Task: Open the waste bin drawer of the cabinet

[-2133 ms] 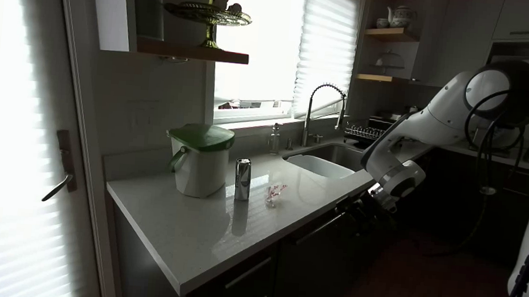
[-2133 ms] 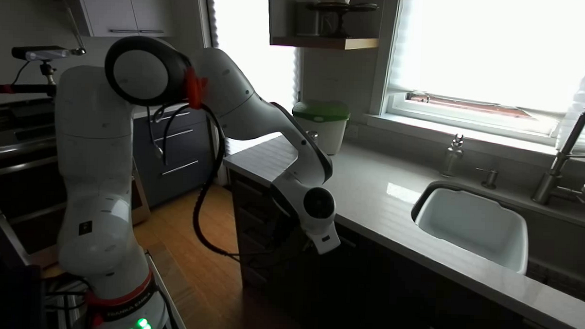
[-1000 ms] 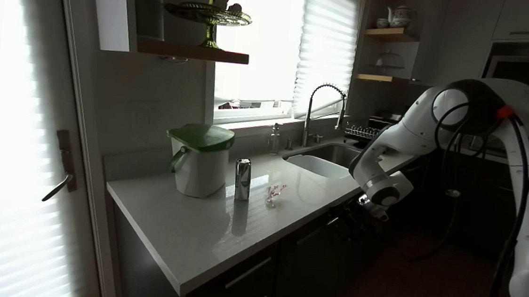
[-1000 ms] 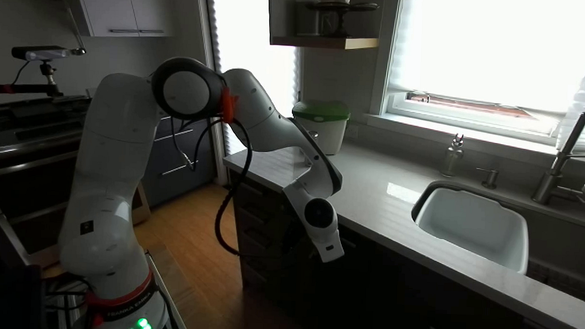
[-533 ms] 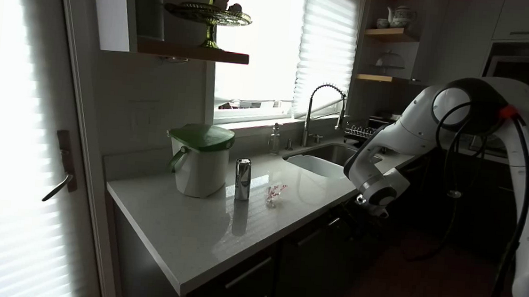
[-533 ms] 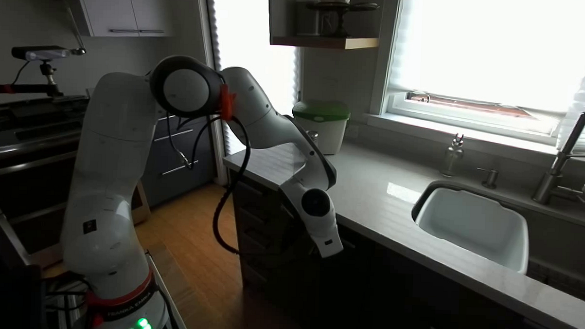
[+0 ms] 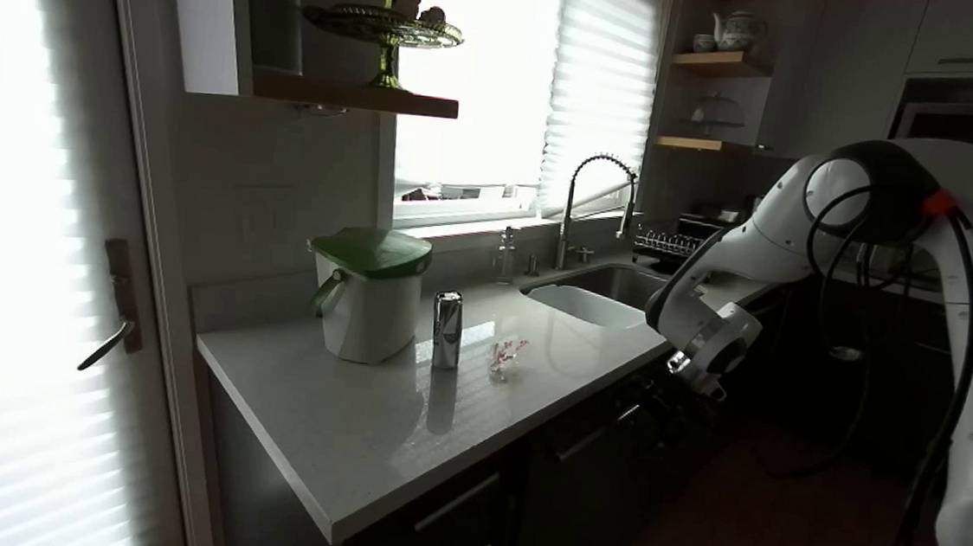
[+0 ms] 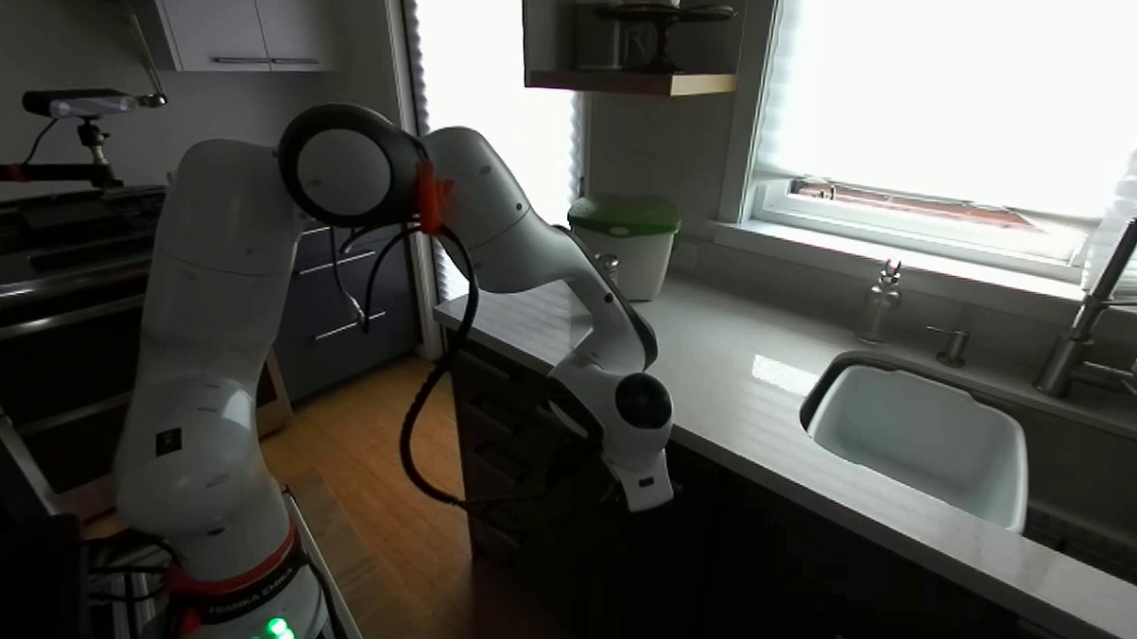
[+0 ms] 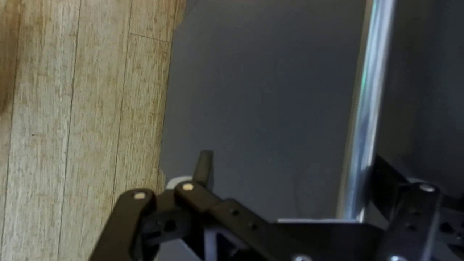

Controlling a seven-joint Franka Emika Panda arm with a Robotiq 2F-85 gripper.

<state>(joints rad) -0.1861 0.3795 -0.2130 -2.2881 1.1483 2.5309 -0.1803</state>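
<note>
The drawer front [image 7: 577, 506] is a dark cabinet panel under the white countertop. It stands slightly out from its neighbour, with a dark gap at its edge. Its bar handle [image 7: 597, 434] is silver. In the wrist view the handle [image 9: 368, 105] runs down between my fingers, against or very near the right finger; the grey front [image 9: 268, 90] lies behind. My gripper [image 9: 291, 159] is open, the left finger well apart from the handle. In an exterior view the gripper [image 7: 653, 412] is dark at the handle's far end. The drawer's inside and the bin are hidden.
The countertop edge [image 7: 471, 463] runs above the drawers. A white bin with a green lid [image 7: 371, 299], a silver can [image 7: 446, 331] and a small clear item with red marks [image 7: 504, 357] stand on it. Wooden floor [image 9: 90, 108] lies below.
The arm first swung down towards the drawer, then shifted slightly back. Since half a second ago the drawer front and handle have moved a little outward, and a narrow gap shows.
</note>
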